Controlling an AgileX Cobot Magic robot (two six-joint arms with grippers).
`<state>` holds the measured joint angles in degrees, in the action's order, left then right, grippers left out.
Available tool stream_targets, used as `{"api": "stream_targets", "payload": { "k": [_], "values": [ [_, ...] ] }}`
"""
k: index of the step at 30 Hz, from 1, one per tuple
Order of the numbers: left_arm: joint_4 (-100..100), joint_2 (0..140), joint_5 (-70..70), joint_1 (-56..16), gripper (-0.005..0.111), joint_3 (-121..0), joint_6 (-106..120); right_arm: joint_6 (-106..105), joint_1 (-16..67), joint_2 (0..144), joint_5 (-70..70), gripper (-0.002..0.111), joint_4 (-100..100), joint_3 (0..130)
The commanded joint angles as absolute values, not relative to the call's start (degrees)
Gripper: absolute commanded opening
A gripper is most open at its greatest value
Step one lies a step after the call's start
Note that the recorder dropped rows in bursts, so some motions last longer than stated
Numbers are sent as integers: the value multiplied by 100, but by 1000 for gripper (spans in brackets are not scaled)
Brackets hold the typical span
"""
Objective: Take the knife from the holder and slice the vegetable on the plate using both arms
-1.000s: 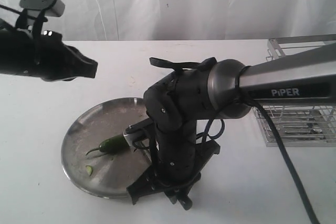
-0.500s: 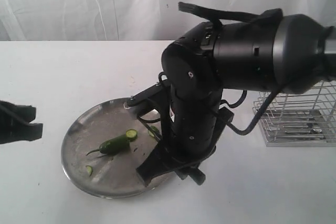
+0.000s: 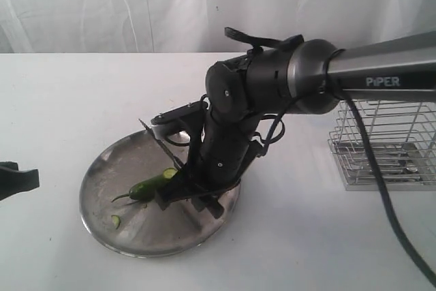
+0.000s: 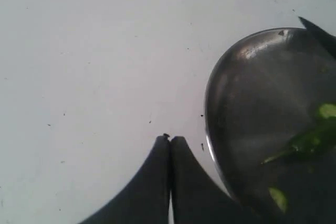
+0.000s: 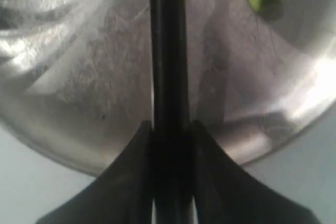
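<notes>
The steel plate lies on the white table with the green chili vegetable on it, and a cut slice rests at its right end. My right gripper hangs over the plate, shut on the black handle of the knife, whose dark blade slants up and left above the vegetable. In the right wrist view the knife runs straight out from between the fingers of the gripper across the plate. My left gripper is shut and empty, above the table just left of the plate.
The silver wire holder stands at the right edge of the table. A small green slice lies near the plate's front rim. White cloth hangs behind the table. The left arm shows only at the left edge.
The left arm has dropped from the upper left to the left edge, low by the table. The right arm has swung, and the knife now slants over the plate beside a fresh slice.
</notes>
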<state>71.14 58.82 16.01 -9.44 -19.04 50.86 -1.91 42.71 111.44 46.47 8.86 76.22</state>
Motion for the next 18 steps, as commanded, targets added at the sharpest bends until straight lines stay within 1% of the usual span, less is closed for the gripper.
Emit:
{"api": "stream_targets", "payload": {
  "k": [1, 4, 10, 11, 12, 14, 15, 16, 18],
  "values": [
    [7128, 5826, 1363, -926, 0, -1936, 5011, -275, 4231, 11313, 4302, 28, 924, 7813],
    [7128, 5826, 1363, -926, 0, -1936, 5011, -261, 4231, 11313, 4477, 34, 886, 7870],
    [7128, 5826, 1365, -926, 0, -1936, 5011, -261, 4221, 10998, 5489, 32, 393, 8008],
    [7128, 5826, 1365, -926, 0, -1936, 5011, -234, 4221, 10882, 5528, 31, 261, 8008],
    [7128, 5826, 1365, -926, 0, -1936, 5011, -218, 4207, 10721, 5559, 26, 100, 7997],
    [7128, 5826, 1365, -926, 0, -1936, 5011, -123, 4135, 10307, 5519, 13, -36, 7985],
    [7128, 5826, 1376, -926, 0, -1936, 5011, -109, 4067, 10082, 5455, 4, 0, 7975],
    [7128, 5826, 1376, -926, 0, -1936, 5011, -109, 3982, 9815, 5322, 0, 33, 7936],
    [7128, 5826, 1376, -926, 0, -1936, 5011, 34, 3802, 9270, 4682, 0, 43, 7678]
  ]
}}
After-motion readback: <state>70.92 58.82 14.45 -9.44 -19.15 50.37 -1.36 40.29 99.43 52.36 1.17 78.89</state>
